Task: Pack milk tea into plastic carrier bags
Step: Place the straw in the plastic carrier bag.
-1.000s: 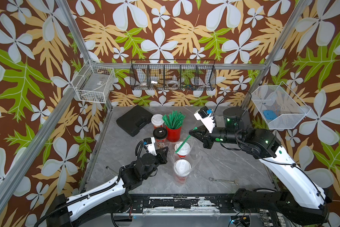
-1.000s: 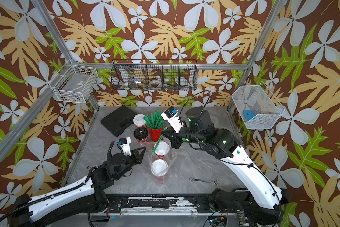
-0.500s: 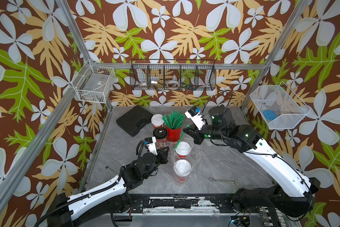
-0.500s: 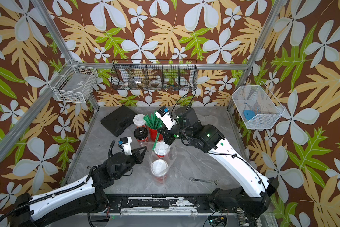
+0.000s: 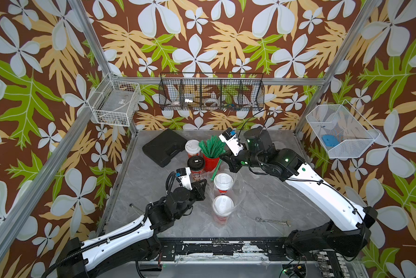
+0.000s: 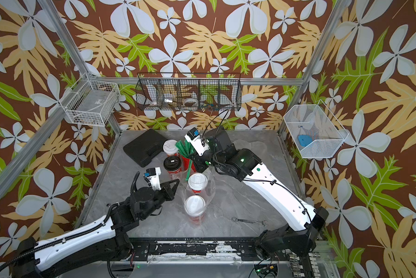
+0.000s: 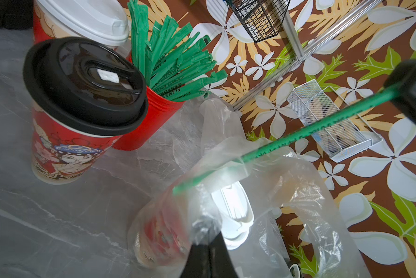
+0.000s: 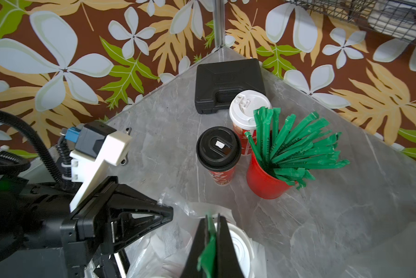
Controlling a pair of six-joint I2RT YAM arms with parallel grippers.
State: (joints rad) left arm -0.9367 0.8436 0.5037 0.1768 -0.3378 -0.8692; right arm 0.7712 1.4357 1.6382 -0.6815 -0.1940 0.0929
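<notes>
Two white-lidded milk tea cups (image 5: pixel 223 183) (image 5: pixel 222 204) stand inside a clear plastic carrier bag (image 5: pixel 237 179) mid-table. My left gripper (image 5: pixel 203 185) is shut on the bag's near-left rim, and in the left wrist view its jaws (image 7: pixel 208 242) pinch crinkled plastic. My right gripper (image 5: pixel 224 159) is shut on a green wrapped straw (image 5: pixel 215 169), whose lower end reaches the bag's mouth (image 7: pixel 226 168). A black-lidded cup (image 5: pixel 196 164) and a white-lidded cup (image 5: pixel 192 147) stand outside the bag beside the red straw pot (image 5: pixel 211 161).
A black case (image 5: pixel 164 147) lies at the back left. Near the front right lies a wrench (image 5: pixel 273 221). Wire baskets hang on the left wall (image 5: pixel 115 106), the back wall (image 5: pixel 211 92) and the right wall (image 5: pixel 341 131).
My right arm has swung left toward the straw pot, carrying the green straw with it. The left arm, the bag and the cups have stayed put.
</notes>
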